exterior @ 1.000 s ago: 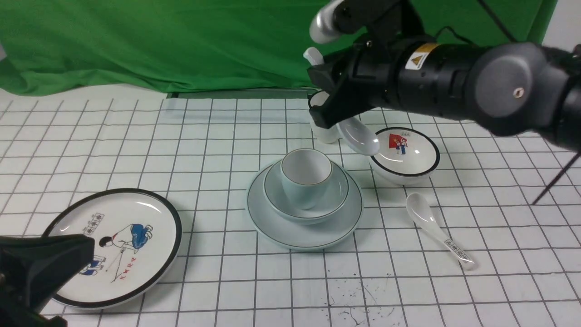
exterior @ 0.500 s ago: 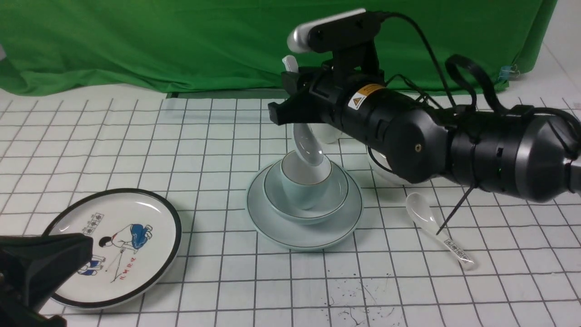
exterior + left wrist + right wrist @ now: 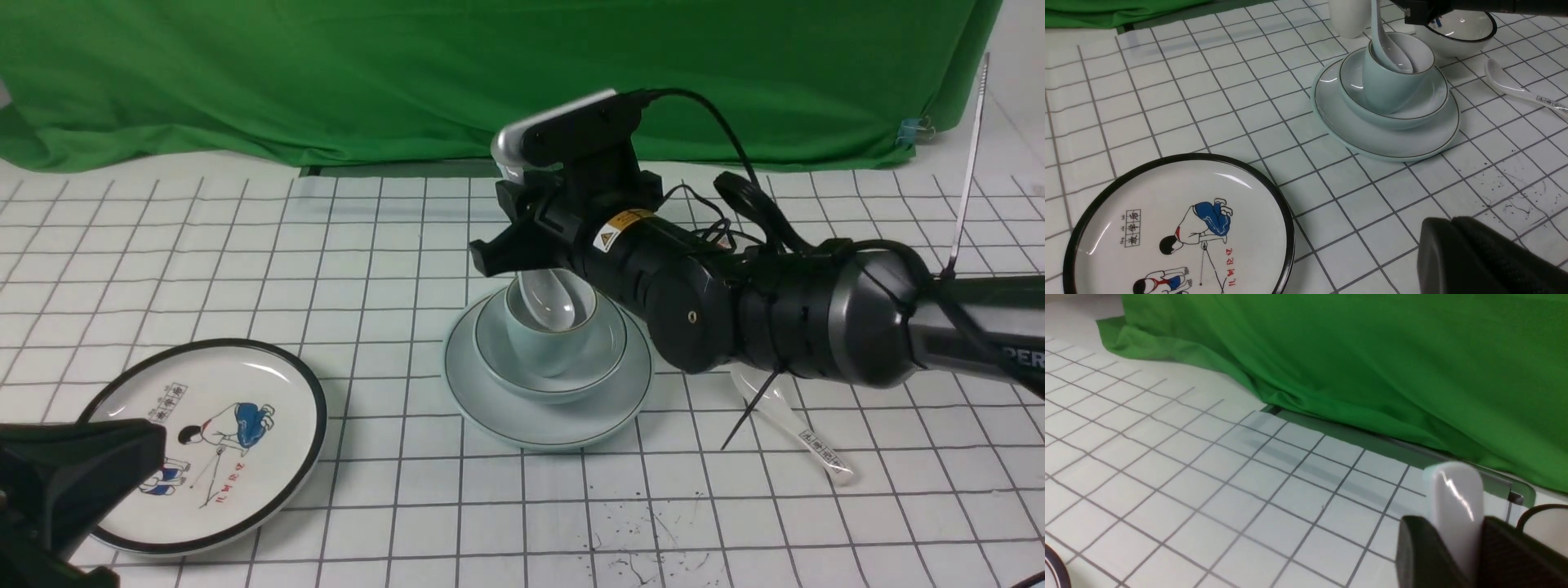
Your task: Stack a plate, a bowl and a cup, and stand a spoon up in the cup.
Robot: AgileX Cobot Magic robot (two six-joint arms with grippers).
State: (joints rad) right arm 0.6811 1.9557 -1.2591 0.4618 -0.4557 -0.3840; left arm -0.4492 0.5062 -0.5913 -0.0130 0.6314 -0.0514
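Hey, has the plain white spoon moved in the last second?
Yes. The spoon has swung left and down: it hung to the right of the cup, and now its scoop sits inside it.

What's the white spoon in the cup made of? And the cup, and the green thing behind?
The spoon looks like glazed ceramic: glossy white with bright highlights, though it might be plastic. The cup seems glazed ceramic too: smooth pale blue-green, softly shiny, thin rim line. The green backdrop looks like matte cloth: it folds and wrinkles.
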